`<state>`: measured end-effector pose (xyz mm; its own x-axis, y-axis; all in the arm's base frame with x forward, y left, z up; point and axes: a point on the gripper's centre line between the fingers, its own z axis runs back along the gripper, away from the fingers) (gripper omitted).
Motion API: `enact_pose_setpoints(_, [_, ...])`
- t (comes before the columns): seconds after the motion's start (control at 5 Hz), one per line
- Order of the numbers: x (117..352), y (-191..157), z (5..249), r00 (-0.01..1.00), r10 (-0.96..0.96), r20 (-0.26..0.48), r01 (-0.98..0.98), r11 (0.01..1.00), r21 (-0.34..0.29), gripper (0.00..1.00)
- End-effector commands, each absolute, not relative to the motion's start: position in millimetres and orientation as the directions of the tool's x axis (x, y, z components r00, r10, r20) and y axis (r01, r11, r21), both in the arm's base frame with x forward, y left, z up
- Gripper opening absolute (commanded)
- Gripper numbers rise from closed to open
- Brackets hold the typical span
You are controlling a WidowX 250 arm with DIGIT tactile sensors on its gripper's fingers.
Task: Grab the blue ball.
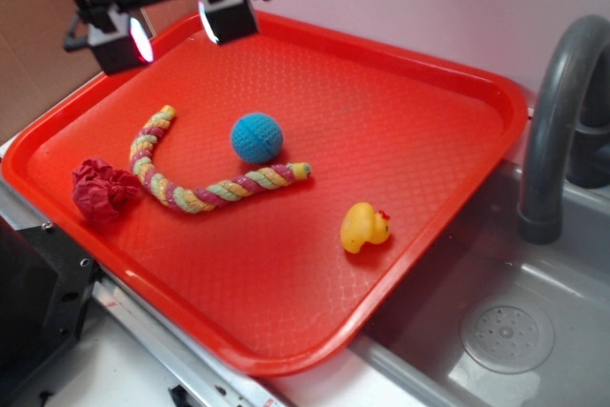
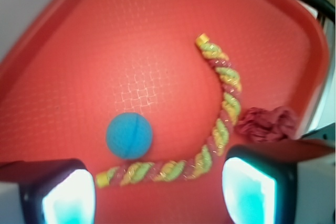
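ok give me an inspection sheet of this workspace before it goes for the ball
surface: red tray, resting partly over a grey sink.
job's things: blue ball, lying free inside the rope's curve.
clutter: twisted rope toy; dark red fabric wad by its bend; yellow duck apart from the rest.
grippers: gripper raised over the tray's far corner, jaws open, empty.
cables: a black one across the top right corner of the wrist view.
surroundings: grey faucet, sink drain.
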<state>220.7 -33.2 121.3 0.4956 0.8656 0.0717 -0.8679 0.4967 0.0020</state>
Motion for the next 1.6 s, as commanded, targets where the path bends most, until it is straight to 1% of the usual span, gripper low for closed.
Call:
enact_pose_setpoints(0.0, [234.4,-21.3,88.6,0.483,0.874,0.058,-0.874,0.485,-0.019,1.00])
enact_pose_setpoints(0.2, [240.5,-38.0,58.8,0.577,0.817,-0.010,-0.817,0.577,-0.001,1.00])
enact_pose_setpoints(0.4, [241.6,-38.4,41.7,0.571,0.820,0.032,-0.821,0.570,0.035,1.00])
enact_pose_setpoints(0.8, [245.3,-30.7,23.4,0.551,0.834,0.043,-0.834,0.548,0.066,1.00])
enact_pose_setpoints(1.0, [243.6,-31.2,20.3,0.551,0.833,0.048,-0.833,0.548,0.074,0.00])
enact_pose_setpoints(1.2, [240.5,-34.2,27.1,0.567,0.824,0.024,-0.823,0.564,0.062,0.00])
enact_pose_setpoints(1.4, [238.9,-28.7,44.2,0.653,0.754,-0.069,-0.755,0.655,0.024,0.00])
